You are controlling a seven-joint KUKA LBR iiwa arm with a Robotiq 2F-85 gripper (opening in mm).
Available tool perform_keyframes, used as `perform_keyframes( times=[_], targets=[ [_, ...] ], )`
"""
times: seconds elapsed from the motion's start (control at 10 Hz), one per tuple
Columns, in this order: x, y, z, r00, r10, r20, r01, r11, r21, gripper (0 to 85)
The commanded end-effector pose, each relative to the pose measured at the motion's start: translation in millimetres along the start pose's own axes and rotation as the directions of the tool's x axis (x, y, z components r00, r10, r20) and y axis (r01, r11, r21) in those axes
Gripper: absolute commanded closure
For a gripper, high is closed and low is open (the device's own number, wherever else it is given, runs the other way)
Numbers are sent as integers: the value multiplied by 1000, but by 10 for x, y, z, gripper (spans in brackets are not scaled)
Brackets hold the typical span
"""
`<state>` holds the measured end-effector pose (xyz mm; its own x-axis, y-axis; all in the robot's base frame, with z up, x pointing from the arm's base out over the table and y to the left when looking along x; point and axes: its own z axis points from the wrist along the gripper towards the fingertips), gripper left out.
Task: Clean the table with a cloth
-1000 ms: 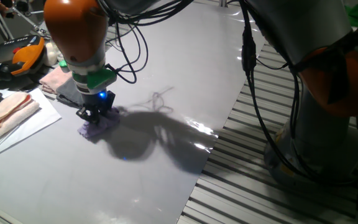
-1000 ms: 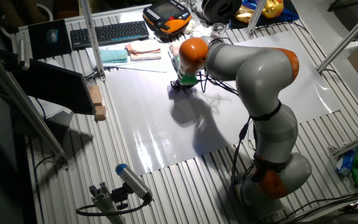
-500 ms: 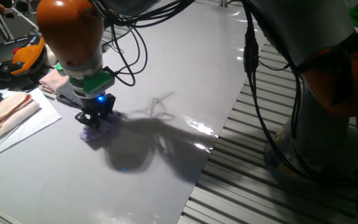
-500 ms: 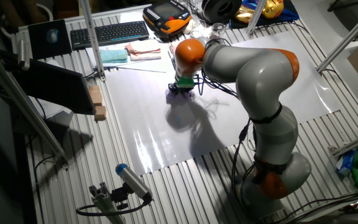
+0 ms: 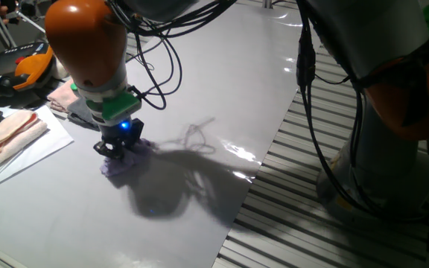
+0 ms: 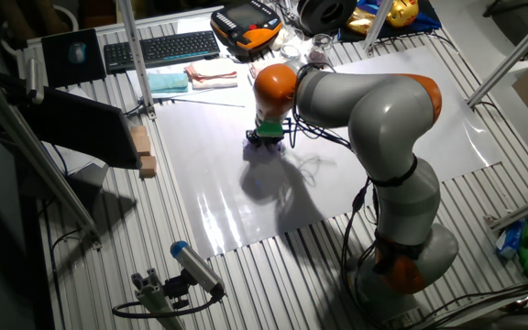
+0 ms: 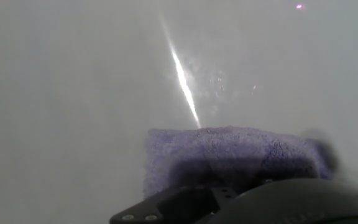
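Dim fixed views, dark arm shadow and glare streaks on the table (image 5: 222, 89); hazy, soft-focus hand view.

no text, label, brand, number or sign can be read in any view; the keyboard's (image 6: 161, 48) keys are too small.

The cloth (image 5: 125, 158) is held over the table (image 5: 222, 82), directly under the gripper (image 5: 116, 149), which grips it from above. Taking the cloth as landmark in the other fixed view (image 6: 266, 145): a stack of folded cloths (image 6: 211, 71) lies behind it near the table's (image 6: 356, 119) far edge, a keyboard (image 6: 161, 48) is farther behind and to the left, and a pendant (image 6: 246, 20) sits behind the folded cloths. In the hand view the cloth (image 7: 229, 155) is held between the jaws, just ahead of the gripper body.
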<state>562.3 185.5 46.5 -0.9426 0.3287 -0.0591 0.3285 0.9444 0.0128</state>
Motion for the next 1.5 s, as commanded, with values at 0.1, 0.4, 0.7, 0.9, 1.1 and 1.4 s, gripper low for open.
perform_keyframes(
  times=[0.1,0.4,0.7,0.9,1.1,1.4],
  targets=[
    [66,-3,5,1000,16,-19,-16,1000,2,850],
    [112,-11,87,997,75,-16,-75,997,-25,850],
    [12,-4,156,994,104,21,-103,994,-42,850],
    [-128,-34,139,995,87,41,-86,996,-25,850],
    [-197,-47,133,996,75,56,-74,997,-14,850],
    [-315,-105,190,996,53,74,-53,999,-1,850]
  ],
)
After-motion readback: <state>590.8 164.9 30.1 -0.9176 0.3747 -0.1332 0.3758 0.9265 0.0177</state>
